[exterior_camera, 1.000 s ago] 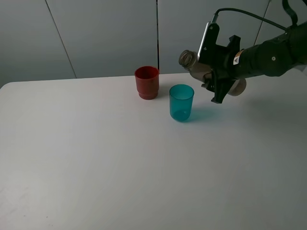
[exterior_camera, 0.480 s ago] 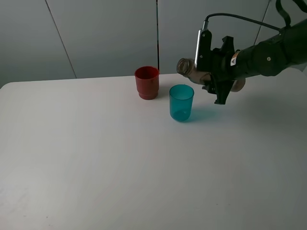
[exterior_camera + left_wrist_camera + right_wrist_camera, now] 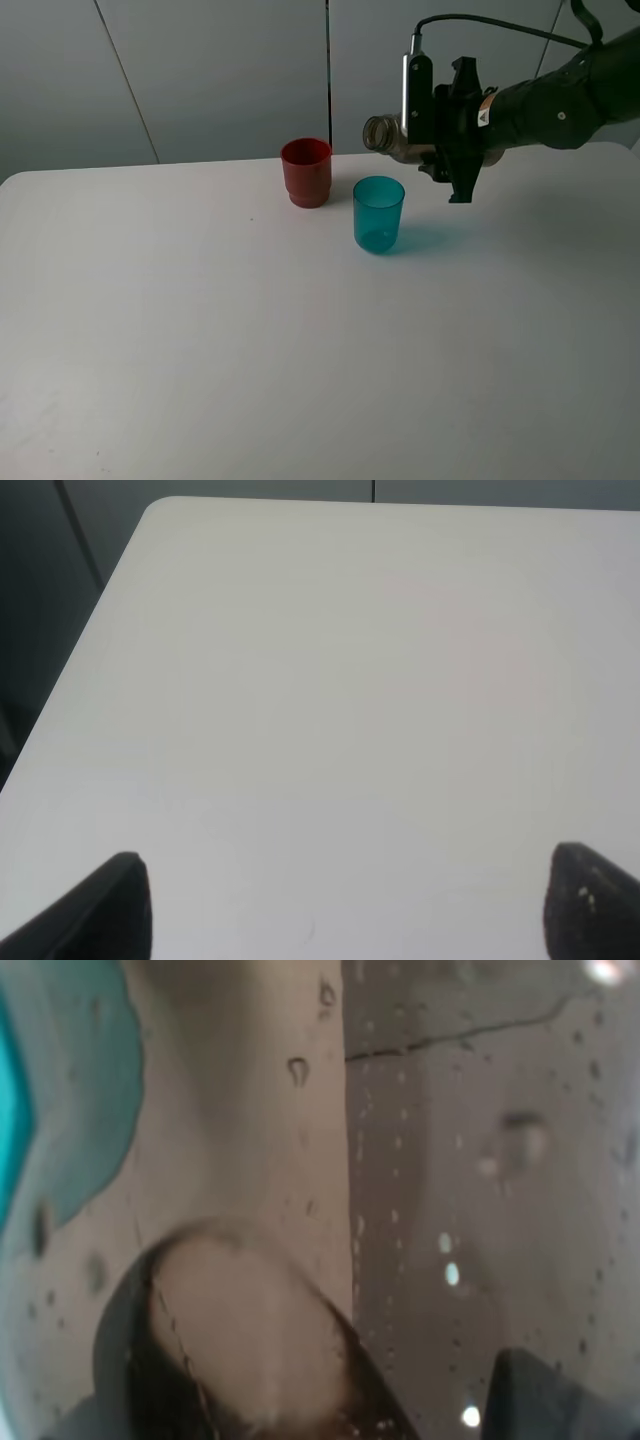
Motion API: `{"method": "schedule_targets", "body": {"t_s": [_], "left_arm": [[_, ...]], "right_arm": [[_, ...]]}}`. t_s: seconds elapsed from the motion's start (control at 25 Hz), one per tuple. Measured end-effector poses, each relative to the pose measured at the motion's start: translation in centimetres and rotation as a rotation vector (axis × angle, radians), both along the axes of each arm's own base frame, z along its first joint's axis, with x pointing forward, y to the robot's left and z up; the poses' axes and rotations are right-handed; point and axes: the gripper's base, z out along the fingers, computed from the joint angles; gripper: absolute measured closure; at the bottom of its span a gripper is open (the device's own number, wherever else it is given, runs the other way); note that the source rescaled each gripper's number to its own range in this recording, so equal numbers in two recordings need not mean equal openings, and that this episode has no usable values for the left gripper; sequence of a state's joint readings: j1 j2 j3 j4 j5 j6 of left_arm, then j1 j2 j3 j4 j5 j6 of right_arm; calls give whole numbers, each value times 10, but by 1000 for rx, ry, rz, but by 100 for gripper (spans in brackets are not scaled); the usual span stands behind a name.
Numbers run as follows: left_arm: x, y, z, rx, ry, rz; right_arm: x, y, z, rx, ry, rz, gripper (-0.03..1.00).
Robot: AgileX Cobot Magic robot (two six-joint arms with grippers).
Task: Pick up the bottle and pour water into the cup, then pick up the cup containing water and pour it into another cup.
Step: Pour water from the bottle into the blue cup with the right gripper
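My right gripper (image 3: 447,140) is shut on the smoky grey-brown bottle (image 3: 385,135) and holds it tipped almost level in the air. Its open neck points left, just above and slightly behind the teal cup (image 3: 379,213). The teal cup stands upright on the white table (image 3: 200,330). The red cup (image 3: 306,172) stands upright just behind and to the left of it. In the right wrist view the wet bottle wall (image 3: 450,1160) fills the picture, with a patch of the teal cup (image 3: 12,1090) at the edge. My left gripper (image 3: 355,920) is open and empty over bare table.
A grey panelled wall (image 3: 200,70) stands behind the table's far edge. The table's rounded far corner (image 3: 160,505) shows in the left wrist view. A black cable (image 3: 500,25) arches over the right arm.
My right gripper has lifted and rolled the bottle further toward level. Its mouth has moved only slightly to the left, still roughly above the teal cup. The cups have not moved.
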State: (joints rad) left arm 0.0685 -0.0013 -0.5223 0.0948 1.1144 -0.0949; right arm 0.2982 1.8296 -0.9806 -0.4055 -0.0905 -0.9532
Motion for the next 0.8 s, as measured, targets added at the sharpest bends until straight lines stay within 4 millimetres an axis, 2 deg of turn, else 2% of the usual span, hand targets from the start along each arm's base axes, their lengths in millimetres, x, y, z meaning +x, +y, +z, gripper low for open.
{"method": "schedule_targets", "body": {"t_s": [0.28,0.8], "left_arm": [[0,0,0,0,0,0],[0,0,0,0,0,0]], "right_arm": [[9,3,-5,-12,1,10,96],[10,4,-11,-80,-12,79,96]]}}
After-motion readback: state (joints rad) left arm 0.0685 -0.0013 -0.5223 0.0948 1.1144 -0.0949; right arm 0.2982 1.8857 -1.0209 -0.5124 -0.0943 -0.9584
